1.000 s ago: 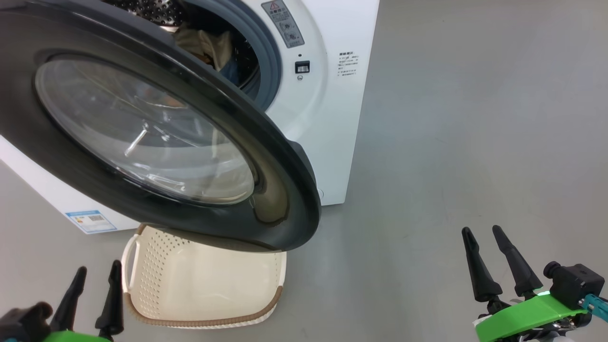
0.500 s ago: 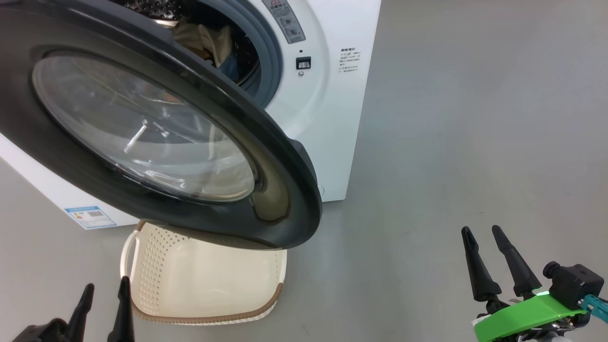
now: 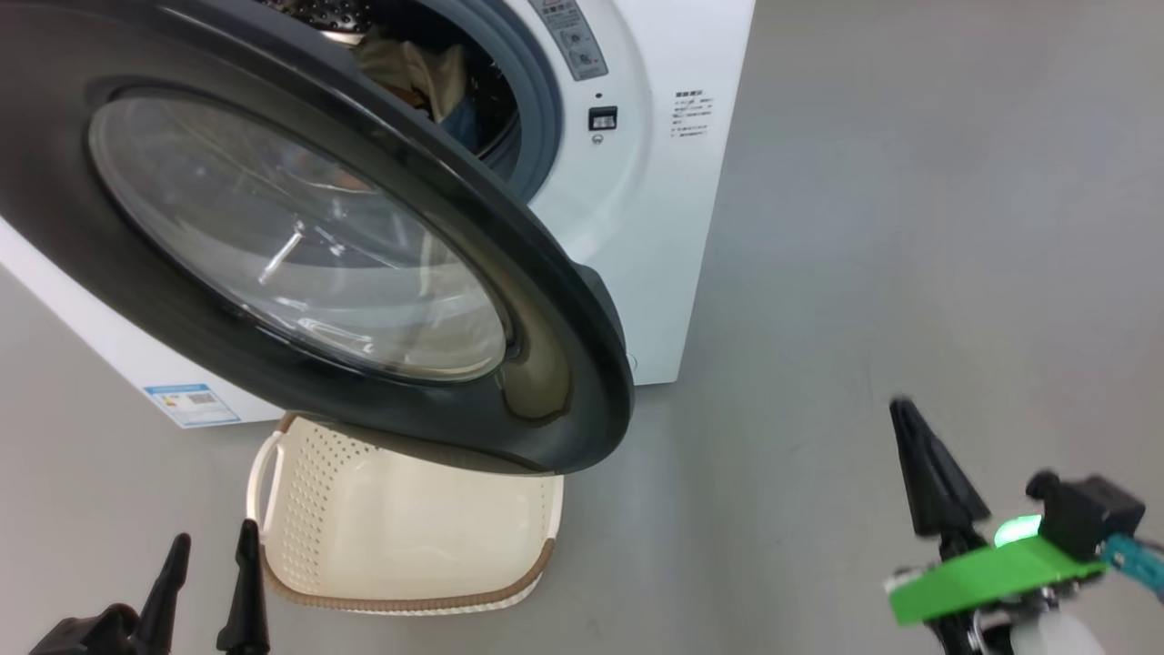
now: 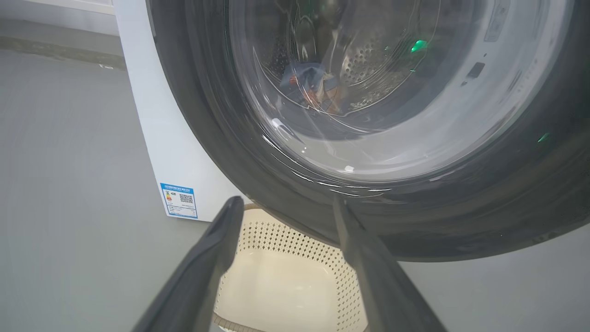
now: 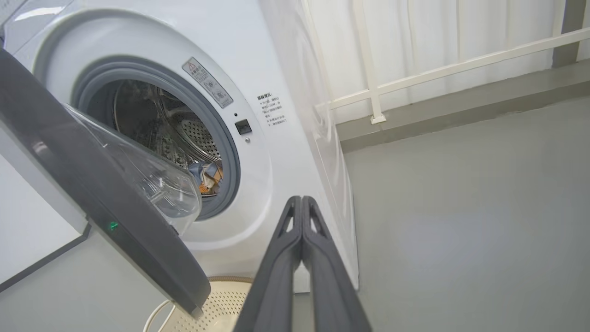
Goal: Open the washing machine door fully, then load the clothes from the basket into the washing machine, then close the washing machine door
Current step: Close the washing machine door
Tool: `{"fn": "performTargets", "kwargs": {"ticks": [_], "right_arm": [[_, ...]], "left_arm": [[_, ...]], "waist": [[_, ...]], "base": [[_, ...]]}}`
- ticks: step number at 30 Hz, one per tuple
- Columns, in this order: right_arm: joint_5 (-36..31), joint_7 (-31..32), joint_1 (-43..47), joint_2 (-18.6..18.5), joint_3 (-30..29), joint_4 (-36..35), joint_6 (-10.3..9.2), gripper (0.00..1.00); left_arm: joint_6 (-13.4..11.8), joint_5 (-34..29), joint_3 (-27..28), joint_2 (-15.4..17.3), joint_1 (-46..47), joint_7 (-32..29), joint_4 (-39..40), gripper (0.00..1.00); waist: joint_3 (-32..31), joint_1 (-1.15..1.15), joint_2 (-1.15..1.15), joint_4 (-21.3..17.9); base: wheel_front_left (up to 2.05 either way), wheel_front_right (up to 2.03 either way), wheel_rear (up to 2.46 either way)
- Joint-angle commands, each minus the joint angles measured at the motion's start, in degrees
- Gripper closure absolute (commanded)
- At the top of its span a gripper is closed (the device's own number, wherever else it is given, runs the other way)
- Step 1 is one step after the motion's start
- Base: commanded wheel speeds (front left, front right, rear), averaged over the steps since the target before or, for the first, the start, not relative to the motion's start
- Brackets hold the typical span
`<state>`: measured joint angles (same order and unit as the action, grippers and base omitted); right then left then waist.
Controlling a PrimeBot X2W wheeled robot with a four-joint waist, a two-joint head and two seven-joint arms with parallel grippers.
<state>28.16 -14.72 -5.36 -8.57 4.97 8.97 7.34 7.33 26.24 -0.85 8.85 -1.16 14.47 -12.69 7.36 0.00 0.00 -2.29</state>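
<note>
At 9 to 12 o'clock of the head view: washing machine door (image 3: 300,246), open and swung out from the front, with a wide glossy black rim and a clear domed glass centre. Behind it, at 12 to 1 o'clock: washing machine (image 3: 673,227), white and boxy, with grey gasket (image 5: 230,152) round the mouth, perforated steel drum (image 5: 193,133) within, blue label (image 3: 193,405) low on the front at 9 o'clock, grey warning sticker (image 5: 207,83) at 1 o'clock of the mouth. Inside the drum, at 12 o'clock of the head view: clothes (image 3: 418,77), cream and blue fabric, orange-brown print seen through the mouth in the right wrist view. On the grey floor (image 3: 909,227), under the door's lower edge at 7 o'clock: basket (image 3: 409,602), cream, with perforated walls, a brown woven-look rim and bare bottom showing, its far part hidden by the door. At 8 o'clock, just beside the basket's left side: left hand (image 3: 215,532), fingers spread, gripping nothing; contact with the basket not discernible. At 4 o'clock, over bare floor, well apart from the machine: right hand (image 3: 905,409), slightly blurred, fingers pressed together with nothing between them, green mount (image 3: 991,573) behind. At 1 o'clock of the right wrist view: white railing (image 5: 442,69) before a pale curtain.
</note>
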Motion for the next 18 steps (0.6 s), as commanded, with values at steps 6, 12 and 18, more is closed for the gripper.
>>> {"fn": "performTargets", "kwargs": {"ticks": [6, 12, 18], "right_arm": [[2.26, -0.28, -7.95, 0.84, 3.9, -8.61, 0.14, 1.0], [3.2, -0.28, -11.81, 1.1, 10.89, -20.05, 0.14, 1.0], [1.93, -0.28, -12.03, -0.36, 21.1, -23.1, 0.14, 1.0]], "left_arm": [[0.15, -0.58, 2.09, -0.3, 1.73, 0.52, 2.45, 0.0], [0.15, -0.85, 1.89, -1.03, 1.14, 0.52, 3.28, 0.0], [0.15, -0.7, 1.88, -1.53, 0.56, 0.52, 3.59, 0.0]], "waist": [[-0.82, 0.0, 0.0, 1.72], [-1.88, 0.0, 0.0, 3.23], [-2.31, 0.0, 0.0, 4.36]], "base": [[0.0, 0.0, 0.0], [0.0, 0.0, 0.0], [0.0, 0.0, 0.0]]}}
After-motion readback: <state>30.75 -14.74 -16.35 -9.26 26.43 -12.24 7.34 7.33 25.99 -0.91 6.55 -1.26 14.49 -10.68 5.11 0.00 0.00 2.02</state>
